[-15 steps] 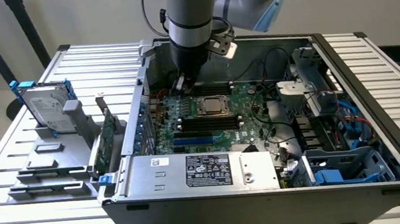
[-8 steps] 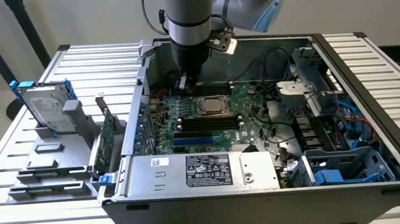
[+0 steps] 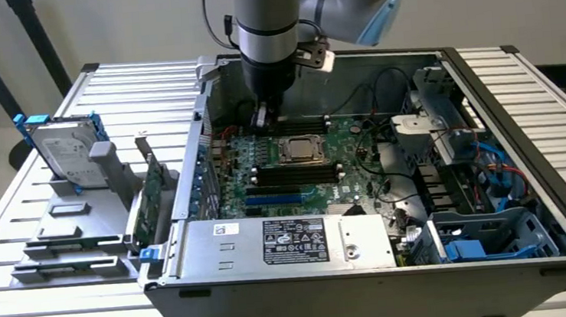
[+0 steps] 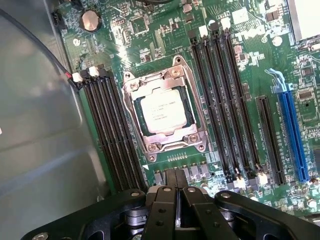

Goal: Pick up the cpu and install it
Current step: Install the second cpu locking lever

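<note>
The cpu (image 4: pixel 162 111), a small square chip with a dull silver top, lies flat inside the metal socket frame (image 4: pixel 198 139) of the green motherboard (image 4: pixel 250 30). From outside, the cpu (image 3: pixel 300 148) shows in the middle of the board inside the open computer case (image 3: pixel 377 289). My gripper (image 3: pixel 261 119) hangs low over the board, just beyond the socket and a little towards the exterior view's left, not touching the chip. In the wrist view my gripper (image 4: pixel 175 175) is shut, its black fingers (image 4: pixel 168 192) pressed together with nothing between them.
Black memory slots (image 4: pixel 220 95) flank the socket on both sides, and a blue slot (image 4: pixel 292 130) lies further out. A silver hard drive with blue rails (image 3: pixel 65 156) and a green card (image 3: pixel 146 205) stand in a grey rack outside the case. Cables (image 3: pixel 386 111) cross the case's right side.
</note>
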Controlling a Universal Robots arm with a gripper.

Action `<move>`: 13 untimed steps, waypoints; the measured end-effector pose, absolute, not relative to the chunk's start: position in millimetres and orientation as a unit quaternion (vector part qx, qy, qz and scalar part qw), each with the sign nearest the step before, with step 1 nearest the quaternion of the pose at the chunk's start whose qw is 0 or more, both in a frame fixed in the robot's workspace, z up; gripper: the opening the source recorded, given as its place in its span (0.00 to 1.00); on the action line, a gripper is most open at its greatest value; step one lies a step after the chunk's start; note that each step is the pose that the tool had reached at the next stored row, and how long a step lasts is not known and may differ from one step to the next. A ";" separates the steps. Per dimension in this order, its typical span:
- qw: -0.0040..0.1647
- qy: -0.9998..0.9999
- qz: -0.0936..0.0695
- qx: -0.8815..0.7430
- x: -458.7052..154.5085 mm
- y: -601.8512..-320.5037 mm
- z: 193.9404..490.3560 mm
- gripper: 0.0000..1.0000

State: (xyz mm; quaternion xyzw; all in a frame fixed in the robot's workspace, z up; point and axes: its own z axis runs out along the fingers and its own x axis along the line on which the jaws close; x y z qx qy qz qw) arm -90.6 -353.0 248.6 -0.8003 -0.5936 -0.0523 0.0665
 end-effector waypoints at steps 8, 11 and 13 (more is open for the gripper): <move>0.053 -0.633 -0.038 -0.771 -90.8 -351.7 246.8 0.11; 0.053 -0.649 -0.036 -0.758 -90.9 -350.3 244.8 0.11; 0.053 -0.659 -0.035 -0.749 -91.1 -349.5 243.4 0.11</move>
